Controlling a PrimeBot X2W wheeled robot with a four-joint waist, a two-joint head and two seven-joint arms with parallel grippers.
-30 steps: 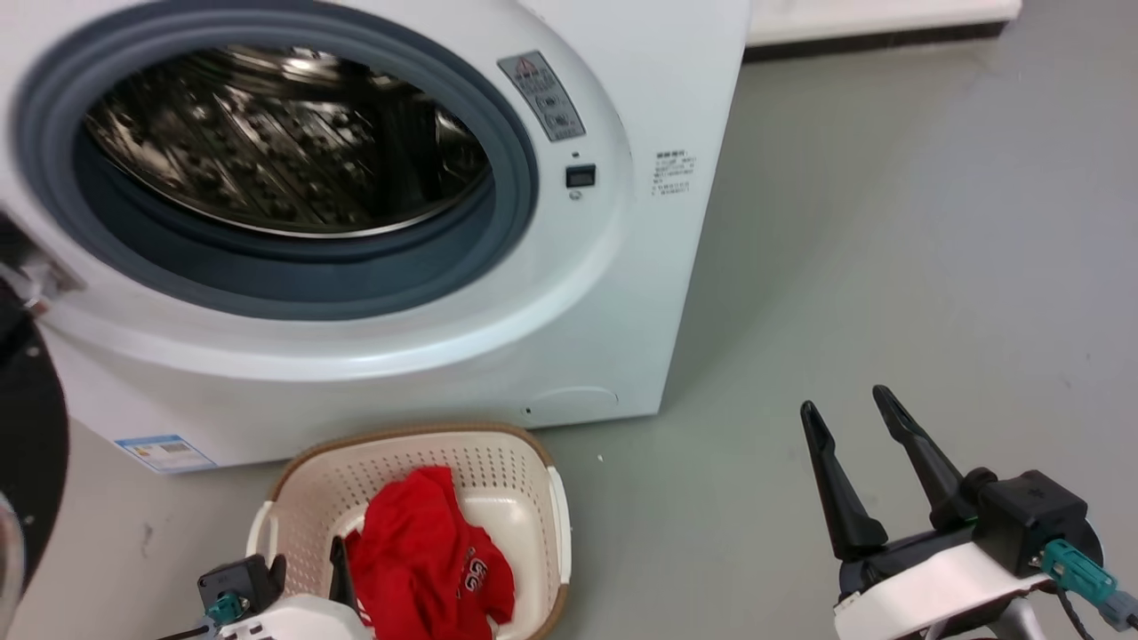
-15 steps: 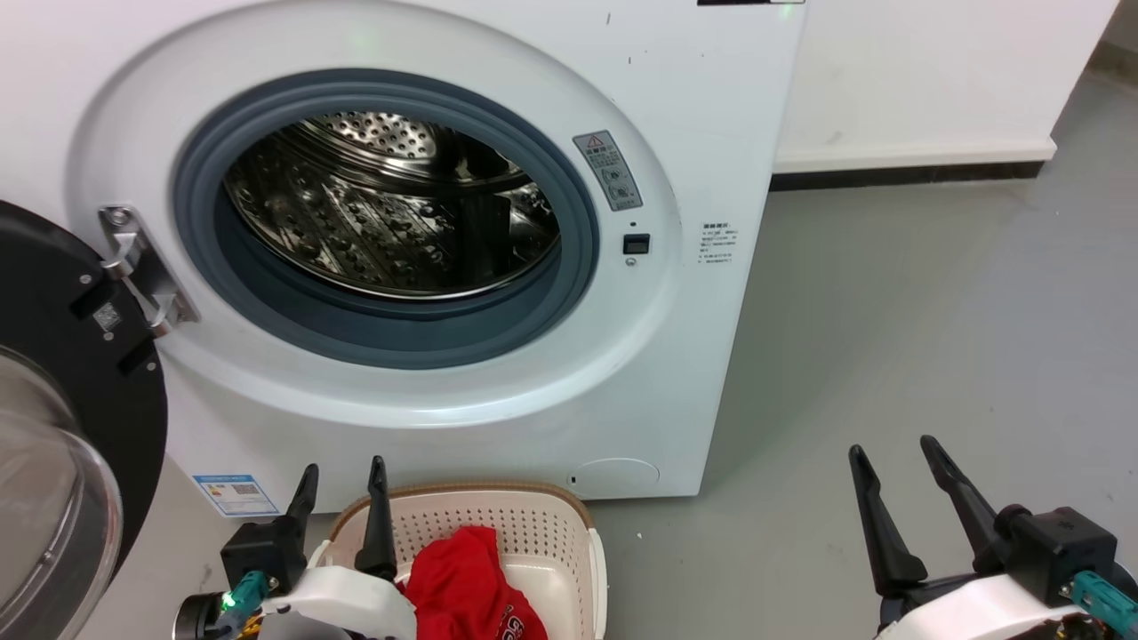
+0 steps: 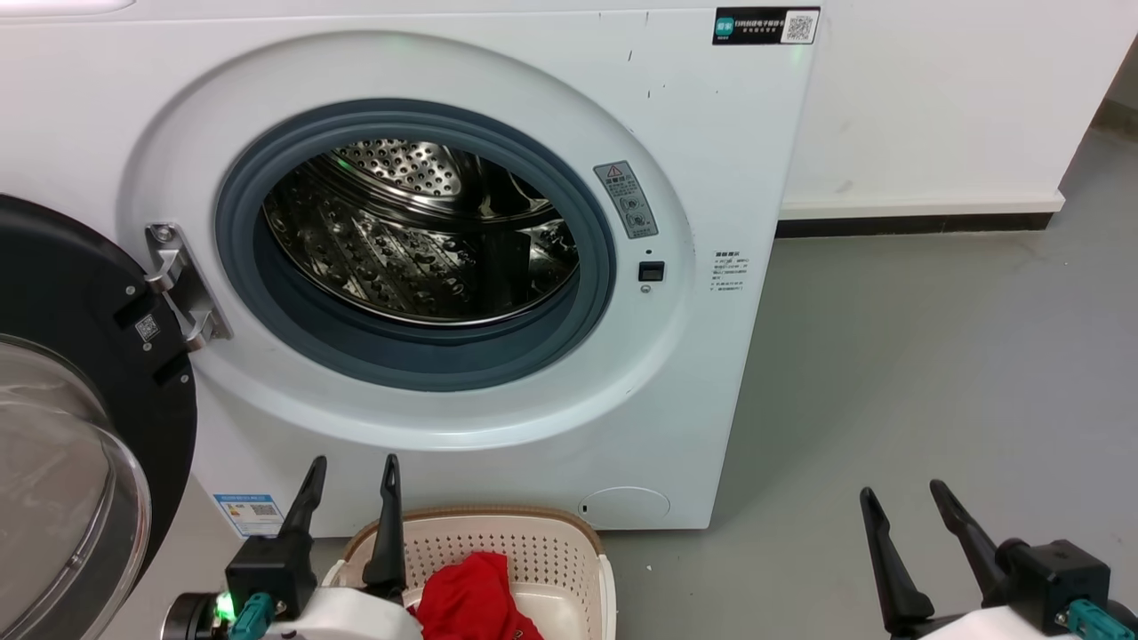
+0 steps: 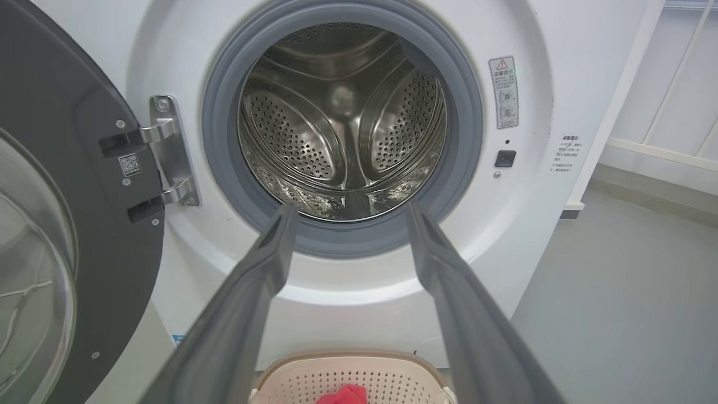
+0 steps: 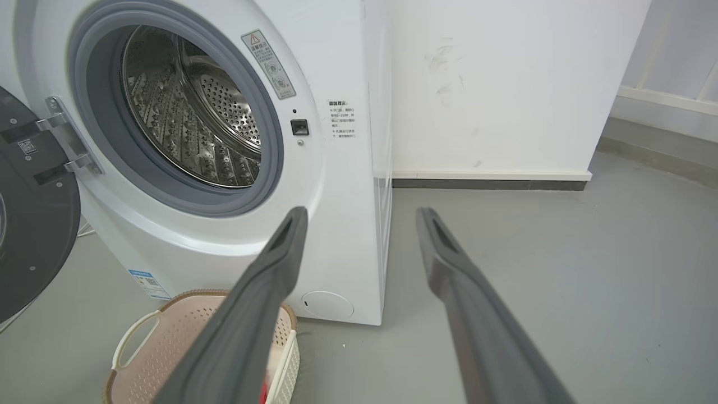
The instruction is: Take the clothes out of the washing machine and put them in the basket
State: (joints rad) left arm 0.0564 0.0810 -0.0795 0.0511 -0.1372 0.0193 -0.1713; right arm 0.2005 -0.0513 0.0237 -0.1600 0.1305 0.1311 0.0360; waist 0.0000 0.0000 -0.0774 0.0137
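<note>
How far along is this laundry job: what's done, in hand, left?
Done: red clothes lie in the basket; the drum of the washing machine shows no fabric. In hand: nothing, left gripper and right gripper both open, empty. Left: apparently nothing, though the drum's front bottom is hidden.

**Left hand (image 3: pixel 354 460) and right hand (image 3: pixel 900 488): dark fingers, white shells, teal plugs**

Each hand has two long, slim fingers (image 3: pixel 388 520). They look black in the head view and matte charcoal grey in the wrist views. They are broad at the root and taper to a narrow tip, with a shallow recessed slot on the inner face near the end. The fingers root in a boxy black housing (image 3: pixel 1056 576) with squared edges. Behind it is a smooth, rounded white shell (image 3: pixel 356 620). A teal connector (image 3: pixel 1086 617) juts from the side of each housing. On the left hand, a small green light (image 3: pixel 222 606) glows next to the connector.
</note>
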